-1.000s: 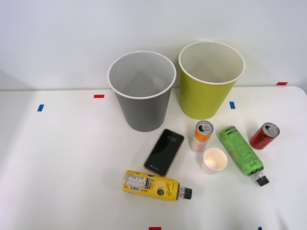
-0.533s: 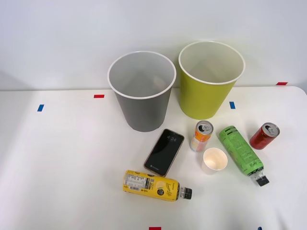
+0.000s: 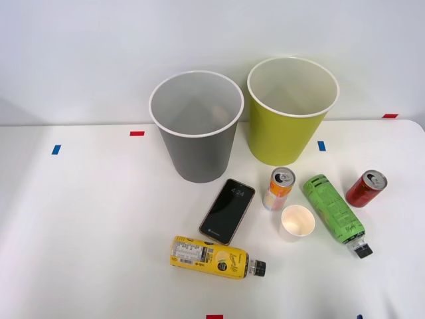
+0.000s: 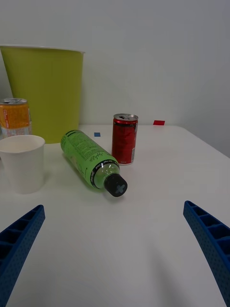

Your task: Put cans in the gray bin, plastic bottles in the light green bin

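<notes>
Claw (image 4: pixel 115 259) of the right arm, open: its two blue ribbed fingers (image 4: pixel 19 240) stand wide apart at the corners of the wrist view, low over the counter (image 4: pixel 143 249) and holding nothing. The spread suits a sideways grasp on a lying object. Straight ahead lies the green bottle (image 4: pixel 88 158), on its side with its black cap turned toward the claw, so it is probably the first target. Red can (image 4: pixel 124 138) stands upright just behind the bottle, near it; whether they touch cannot be told.

Front view: gray bin (image 3: pixel 196 126) and green bin (image 3: pixel 289 113) stand side by side at the back of the counter, mouths up and nothing seen inside, so sorting has not begun. Orange can (image 3: pixel 279 189) stands upright before the green bin, with a paper cup (image 3: pixel 297 222) just beside it. Yellow bottle (image 3: pixel 211 257) lies on its side nearest the robot, cap to the robot's right. Phone (image 3: pixel 228 211) lies flat between the gray bin and that bottle. Cup and phone are distractors and belong in neither bin.
</notes>
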Available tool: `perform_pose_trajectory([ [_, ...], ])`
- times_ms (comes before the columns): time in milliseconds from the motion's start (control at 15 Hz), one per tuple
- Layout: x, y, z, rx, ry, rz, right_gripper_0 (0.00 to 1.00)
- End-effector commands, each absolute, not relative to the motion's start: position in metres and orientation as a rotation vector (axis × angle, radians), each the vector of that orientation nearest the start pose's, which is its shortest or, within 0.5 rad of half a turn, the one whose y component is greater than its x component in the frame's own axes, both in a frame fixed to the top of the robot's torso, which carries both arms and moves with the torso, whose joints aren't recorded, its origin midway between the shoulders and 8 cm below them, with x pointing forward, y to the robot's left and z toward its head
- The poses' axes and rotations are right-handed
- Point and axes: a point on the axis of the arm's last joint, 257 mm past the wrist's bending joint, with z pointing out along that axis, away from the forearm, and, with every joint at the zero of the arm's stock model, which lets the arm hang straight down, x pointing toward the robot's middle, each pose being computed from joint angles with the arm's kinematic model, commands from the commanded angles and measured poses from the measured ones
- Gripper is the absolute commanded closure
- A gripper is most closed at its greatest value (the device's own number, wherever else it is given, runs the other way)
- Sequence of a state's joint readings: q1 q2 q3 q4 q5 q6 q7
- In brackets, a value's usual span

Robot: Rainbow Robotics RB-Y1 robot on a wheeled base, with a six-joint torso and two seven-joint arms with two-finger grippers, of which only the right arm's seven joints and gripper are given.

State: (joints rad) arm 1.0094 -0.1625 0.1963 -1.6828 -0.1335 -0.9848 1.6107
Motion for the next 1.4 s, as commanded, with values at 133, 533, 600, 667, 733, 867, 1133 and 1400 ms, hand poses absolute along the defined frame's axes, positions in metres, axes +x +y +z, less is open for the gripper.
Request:
perform_pose_trajectory([
  [133, 0.1806, -0.2881, -0.2824, 0.084, 1.449, -0.155, 0.0],
  [533, 0.1806, -0.2881, -0.2824, 0.084, 1.449, -0.155, 0.0],
  [600, 0.1806, -0.2881, -0.2824, 0.084, 1.449, -0.155, 0.0],
  [667, 0.1806, -0.2881, -0.2824, 0.084, 1.449, -0.155, 0.0],
  [733, 0.1806, -0.2881, -0.2824, 0.084, 1.449, -0.155, 0.0],
  [867, 0.1806, -0.2881, -0.2824, 0.084, 1.449, -0.155, 0.0],
  [1133, 0.1806, -0.2881, -0.2824, 0.084, 1.449, -0.155, 0.0],
  [1400, 0.1806, -0.2881, -0.2824, 0.084, 1.449, -0.155, 0.0],
])
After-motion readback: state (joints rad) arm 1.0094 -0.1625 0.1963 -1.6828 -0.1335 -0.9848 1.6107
